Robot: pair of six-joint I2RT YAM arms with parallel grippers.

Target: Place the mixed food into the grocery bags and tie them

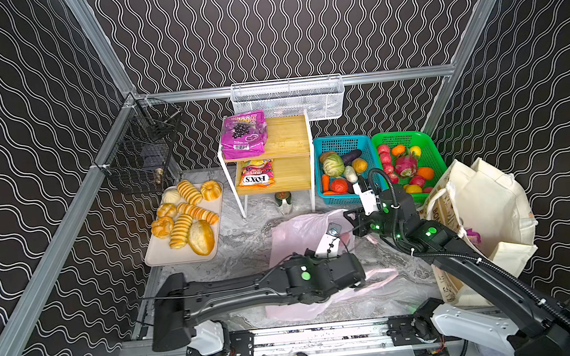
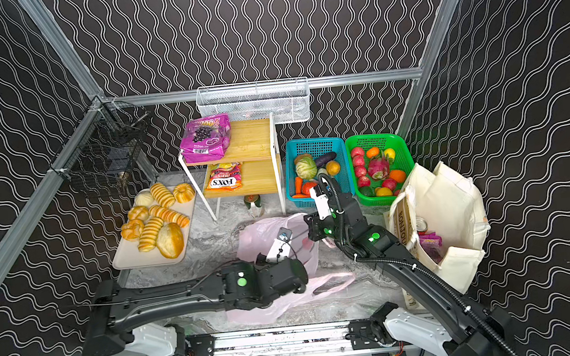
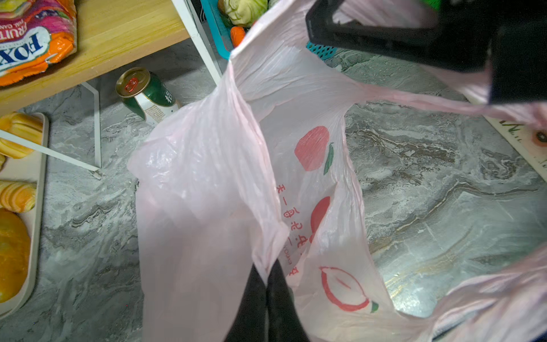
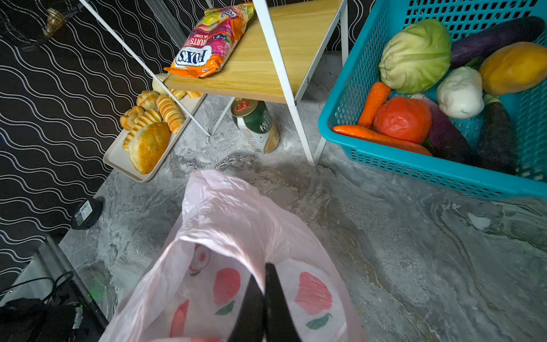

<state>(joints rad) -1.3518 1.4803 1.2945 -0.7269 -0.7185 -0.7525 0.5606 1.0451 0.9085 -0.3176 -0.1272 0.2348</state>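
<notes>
Marbled grey tabletop (image 1: 244, 247) is seen beneath a thin, translucent pink bag (image 1: 296, 231), stretched between both grippers. A fold is pinched in the closed left gripper (image 3: 266, 274); the rim is clamped by the right gripper (image 4: 264, 272). Red fruit print is shown plainly in the wrist views; a can (image 2: 421, 224) inside the tote (image 2: 456, 198) is shown in a top view only.

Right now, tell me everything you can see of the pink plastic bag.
The pink plastic bag is thin, translucent, crinkled film printed with red fruit and lettering. It slumps mid-table on the grey marble tabletop, its mouth pulled open: the left hand is shut on the near rim, the right hand on the far rim. No food shows inside.
</notes>
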